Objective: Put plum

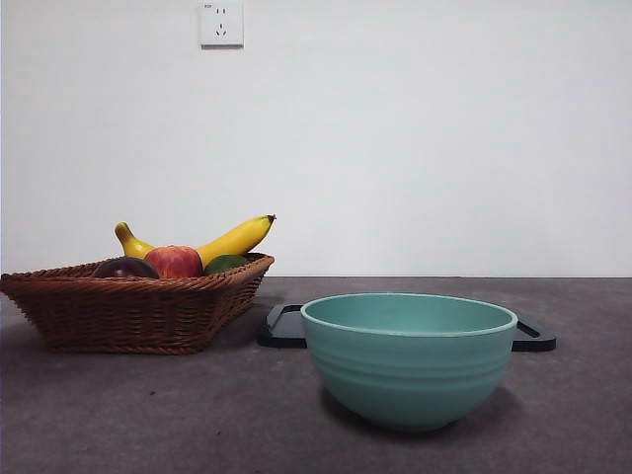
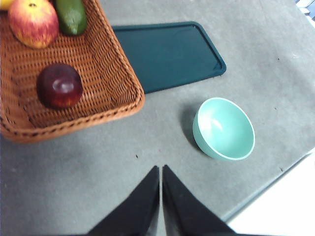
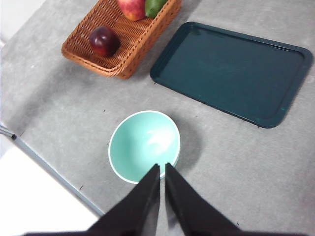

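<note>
The plum point(image 2: 60, 85) point(image 3: 104, 40) is a dark maroon glossy round fruit lying in a wicker basket point(image 2: 110, 78) point(image 3: 125, 64) point(image 1: 128, 311); in the front view only its top point(image 1: 124, 268) shows over the basket rim at the left. My left gripper point(image 2: 161, 169) is shut and hovers high over bare table, apart from the basket. High above the near rim of the teal bowl point(image 3: 144, 145) point(image 2: 224, 129) point(image 1: 409, 355), my right gripper point(image 3: 162, 167) is also shut. Neither holds anything, and neither arm appears in the front view.
The basket also holds a red-and-yellow apple point(image 1: 174, 262) point(image 2: 33, 22), a green fruit point(image 2: 71, 15) point(image 1: 226, 263) and a banana point(image 1: 232, 240). A dark green tray point(image 3: 231, 71) point(image 2: 167, 54) point(image 1: 284, 326) lies behind the bowl. The table edge point(image 3: 54, 169) runs near the bowl.
</note>
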